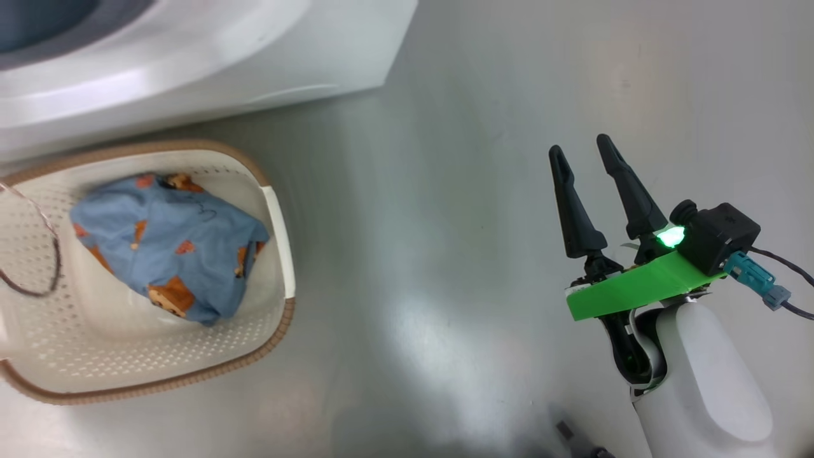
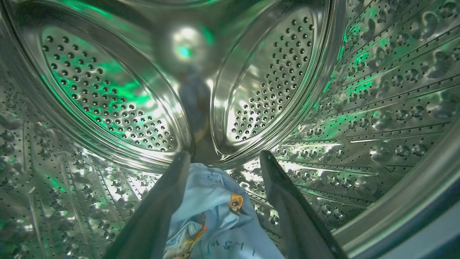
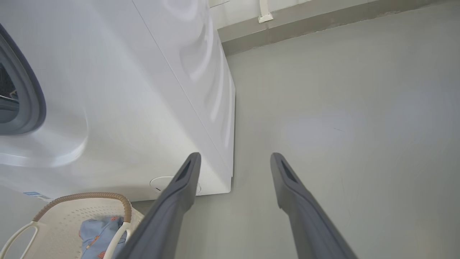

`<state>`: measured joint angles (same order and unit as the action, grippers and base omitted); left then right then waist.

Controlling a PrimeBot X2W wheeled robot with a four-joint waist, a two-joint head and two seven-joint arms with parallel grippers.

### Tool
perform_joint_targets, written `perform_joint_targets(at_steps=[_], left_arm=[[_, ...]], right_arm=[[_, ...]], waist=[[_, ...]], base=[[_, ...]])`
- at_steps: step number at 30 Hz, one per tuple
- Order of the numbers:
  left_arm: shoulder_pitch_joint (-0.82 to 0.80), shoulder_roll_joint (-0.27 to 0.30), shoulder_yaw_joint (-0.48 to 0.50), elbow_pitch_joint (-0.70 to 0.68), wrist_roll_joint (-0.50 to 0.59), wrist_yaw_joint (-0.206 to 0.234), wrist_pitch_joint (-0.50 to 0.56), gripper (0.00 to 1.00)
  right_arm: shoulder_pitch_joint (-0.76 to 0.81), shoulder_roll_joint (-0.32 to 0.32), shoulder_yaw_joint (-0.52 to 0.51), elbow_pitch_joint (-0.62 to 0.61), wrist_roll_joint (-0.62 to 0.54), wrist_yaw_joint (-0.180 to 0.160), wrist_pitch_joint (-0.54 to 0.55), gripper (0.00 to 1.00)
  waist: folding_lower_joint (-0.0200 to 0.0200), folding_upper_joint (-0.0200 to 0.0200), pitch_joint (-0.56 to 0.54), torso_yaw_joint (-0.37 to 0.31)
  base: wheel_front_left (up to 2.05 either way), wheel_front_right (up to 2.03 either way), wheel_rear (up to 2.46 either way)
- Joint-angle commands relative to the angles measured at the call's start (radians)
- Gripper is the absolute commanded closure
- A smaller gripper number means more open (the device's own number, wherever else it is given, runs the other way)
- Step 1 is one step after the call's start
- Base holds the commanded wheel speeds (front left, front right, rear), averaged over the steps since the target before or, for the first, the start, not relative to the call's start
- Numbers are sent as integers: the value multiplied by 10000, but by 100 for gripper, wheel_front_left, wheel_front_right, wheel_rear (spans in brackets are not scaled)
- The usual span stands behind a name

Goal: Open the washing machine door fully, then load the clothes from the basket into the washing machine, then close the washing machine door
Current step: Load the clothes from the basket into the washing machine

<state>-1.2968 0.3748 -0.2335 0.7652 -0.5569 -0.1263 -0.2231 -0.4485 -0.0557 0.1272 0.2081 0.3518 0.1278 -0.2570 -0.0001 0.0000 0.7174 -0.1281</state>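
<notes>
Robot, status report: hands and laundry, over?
Left gripper open inside drum, blue cloth between its fingers. Right gripper open, empty, above floor. Another blue piece in basket. No obstruction seen.

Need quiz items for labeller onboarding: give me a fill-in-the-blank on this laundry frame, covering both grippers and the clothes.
1. The left gripper reaches inside the steel ____ of the washing machine, with a printed light-blue piece between its fingers.
2. The right gripper hangs over the floor, fingers apart, holding ____.
3. One light-blue piece of the clothes lies in the cream ____ beside the machine.

Missing words: drum; nothing; basket.
</notes>
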Motion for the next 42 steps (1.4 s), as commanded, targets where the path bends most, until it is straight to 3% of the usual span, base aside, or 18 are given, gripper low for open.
perform_joint_targets(at_steps=[1,14,23,33,42], left_arm=[[483,451,106,-447,-84,80,-93,0],[3219,92,427,-2661,-234,727,-344,0],[5104,-379,1264,-4553,78,1153,-383,0],[7471,-1408,2276,-6456,1044,1189,-385,0],[8968,-2292,2965,-7100,2167,919,-386,0]], right_arm=[[442,55,167,-148,-120,29,-48,0],[615,55,-17,-119,-238,29,-48,0],[622,55,-42,-168,-156,29,-48,0],[595,55,27,-165,-137,29,-48,0],[562,55,98,-165,-176,29,-48,0]], waist=[[1,0,-468,273],[1,0,-872,359],[1,0,-806,305],[1,0,-784,320],[1,0,-737,329]], base=[[0,0,0],[0,0,0],[0,0,0],[0,0,0],[0,0,0]])
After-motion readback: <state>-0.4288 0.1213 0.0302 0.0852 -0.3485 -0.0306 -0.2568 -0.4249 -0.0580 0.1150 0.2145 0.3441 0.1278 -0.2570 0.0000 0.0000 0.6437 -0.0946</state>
